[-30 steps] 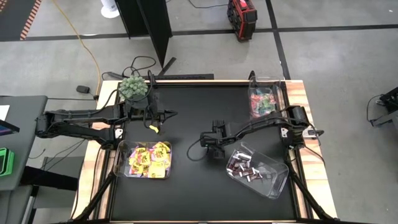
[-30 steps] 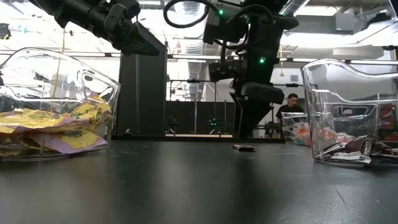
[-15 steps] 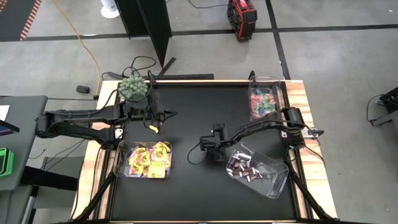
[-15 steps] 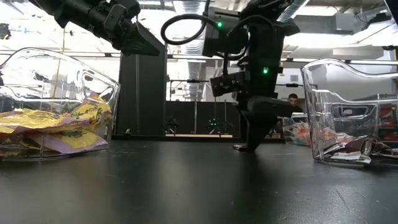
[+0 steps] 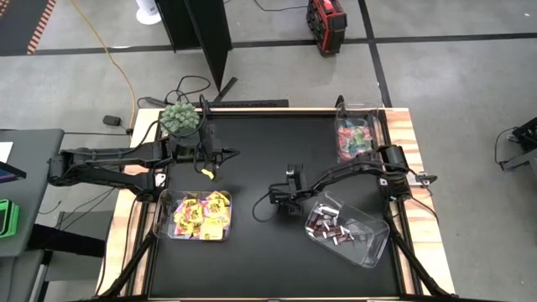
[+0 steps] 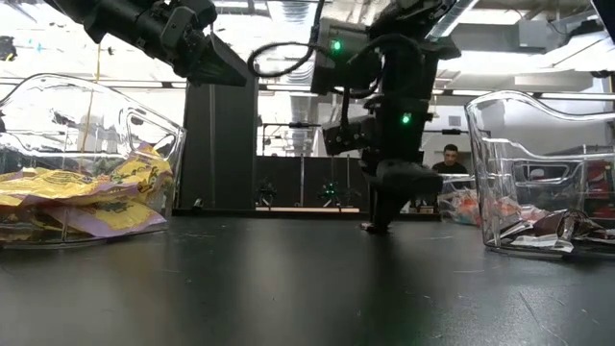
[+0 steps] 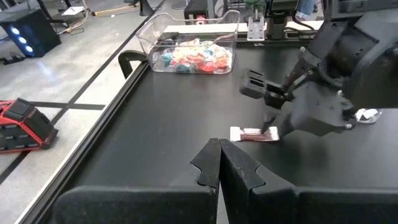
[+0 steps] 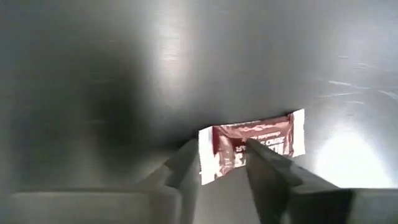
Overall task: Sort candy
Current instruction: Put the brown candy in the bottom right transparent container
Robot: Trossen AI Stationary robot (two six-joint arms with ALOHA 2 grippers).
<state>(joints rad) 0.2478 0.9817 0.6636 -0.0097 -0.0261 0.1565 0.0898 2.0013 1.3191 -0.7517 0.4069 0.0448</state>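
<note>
Since the earlier frames the right gripper has come down from above the tabletop to the black table surface, and its fingers have narrowed over a dark brown mini bar lying flat there. Left arm unchanged.

Right wrist view: the two fingers are spaced along the bar's length, one at its left end, the other over its middle, partly closed. Contact on either side cannot be confirmed; the bar is on the table, not lifted.

Left wrist view: same bar seen from the side, flat on the mat beneath the right gripper. The left gripper's own fingers are pressed together, nothing between them. Behind sits the clear bin of teal-and-pink wrappers.

High view: the bar itself is hidden under the right gripper, which sits near table centre, just beside the clear bin holding dark mini bars. The left gripper waits at the far left part of the table, near the fuzzy green ball plant, with one yellow packet on the mat close below it. Yellow packets fill the left-hand bin.

Low view: fingertips at table level; bar only a dark sliver. A person shows beyond the table.
</note>
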